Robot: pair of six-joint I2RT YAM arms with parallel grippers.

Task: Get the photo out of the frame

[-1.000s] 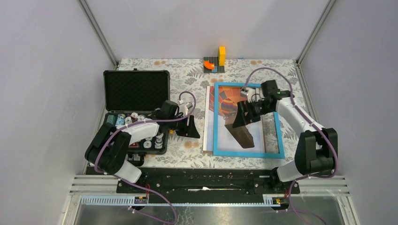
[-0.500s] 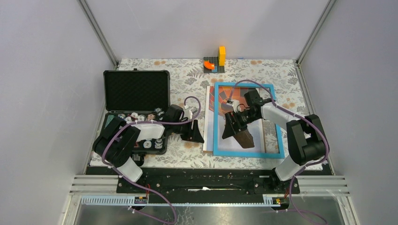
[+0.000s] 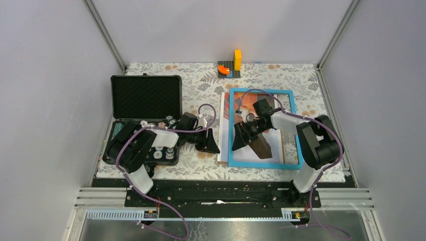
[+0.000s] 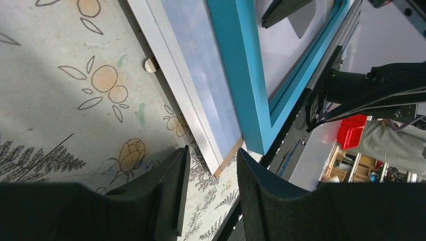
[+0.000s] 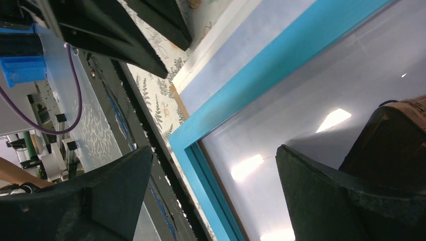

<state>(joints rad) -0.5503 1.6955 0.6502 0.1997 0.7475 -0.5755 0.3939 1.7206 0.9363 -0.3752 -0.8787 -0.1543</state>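
The frame (image 3: pixel 267 163), thin light-blue border, lies flat right of centre. The photo (image 3: pixel 224 125) lies under it, and its pale left strip sticks out past the frame's left border. The balloon colours (image 3: pixel 244 102) and the brown basket (image 3: pixel 261 145) show inside the frame. My left gripper (image 3: pixel 211 144) is open and low on the table, beside the photo's left edge. In the left wrist view the photo's near corner (image 4: pixel 221 155) lies just ahead of the open gripper (image 4: pixel 212 155), next to the frame (image 4: pixel 241 75). My right gripper (image 3: pixel 238 143) is open and empty over the frame's left border (image 5: pixel 281 65), fingers wide (image 5: pixel 213 153).
An open black foam-lined case (image 3: pixel 145 95) stands at the left, its tray holding several small items (image 3: pixel 158 150). An orange and yellow block piece (image 3: pixel 230 66) sits at the back centre. Grey walls close in the left, back and right sides.
My right gripper has moved left and nearer, from the frame's middle to its left border. My left gripper has moved right, up to the photo's left edge.
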